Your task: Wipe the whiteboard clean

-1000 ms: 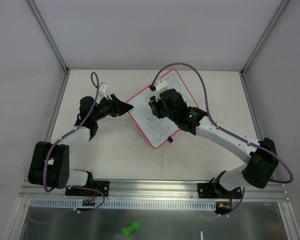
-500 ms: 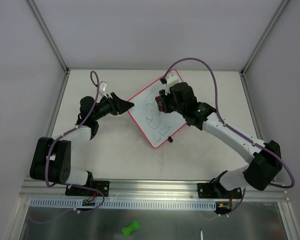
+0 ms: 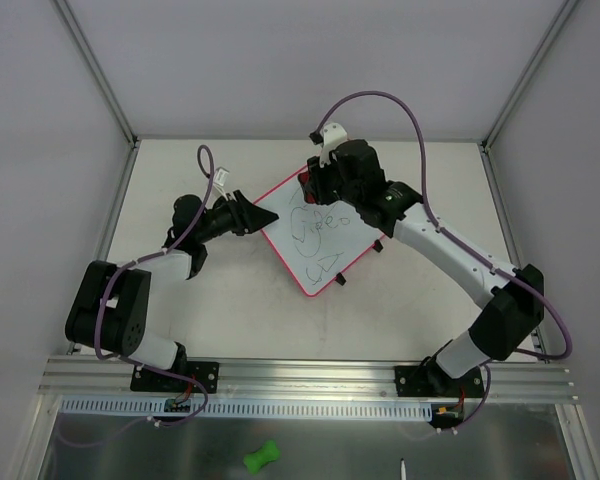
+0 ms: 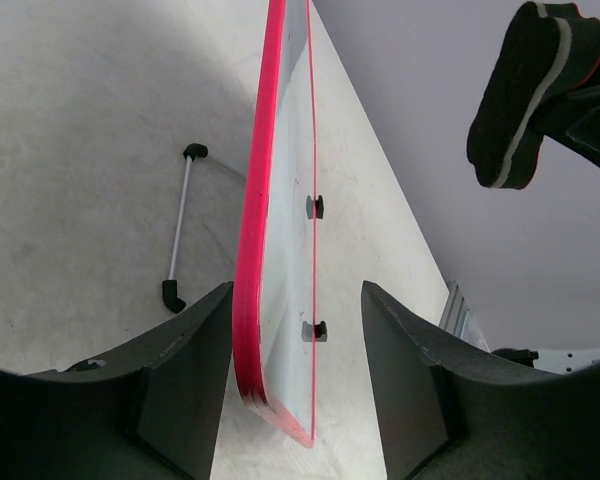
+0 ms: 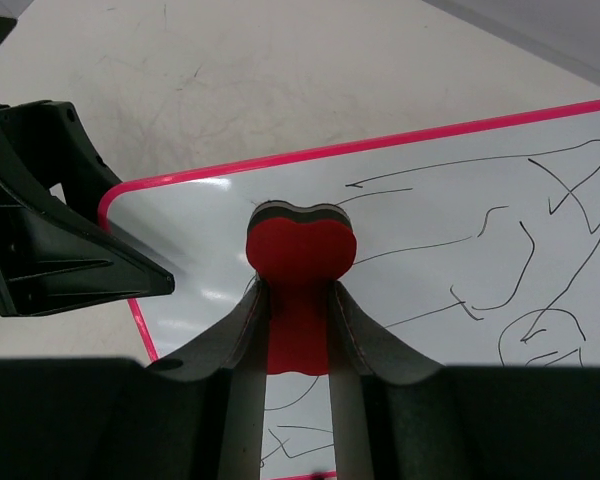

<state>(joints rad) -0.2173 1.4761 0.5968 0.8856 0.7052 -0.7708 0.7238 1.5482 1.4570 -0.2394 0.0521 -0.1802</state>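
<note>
The whiteboard point(image 3: 325, 250), white with a red-pink frame and black scribbles, lies as a diamond mid-table. My right gripper point(image 3: 311, 189) is shut on the red bone-shaped eraser point(image 5: 300, 250) and holds it over the board's far-left part point(image 5: 430, 200). My left gripper point(image 3: 266, 217) is open, its jaws either side of the board's left corner point(image 4: 285, 200). The board's edge stands between the fingers point(image 4: 190, 340). The eraser also shows in the left wrist view point(image 4: 530, 95), above the board. The left gripper shows in the right wrist view point(image 5: 60, 240).
A thin metal rod with black ends point(image 4: 180, 225) is part of the stand under the board. Black clips stick out at the board's near-right edge point(image 3: 341, 281). A green object point(image 3: 262, 456) and a white pen point(image 3: 403, 468) lie below the front rail.
My right gripper moved with the eraser up and toward the board's far side. My left gripper moved right onto the board's left corner.
</note>
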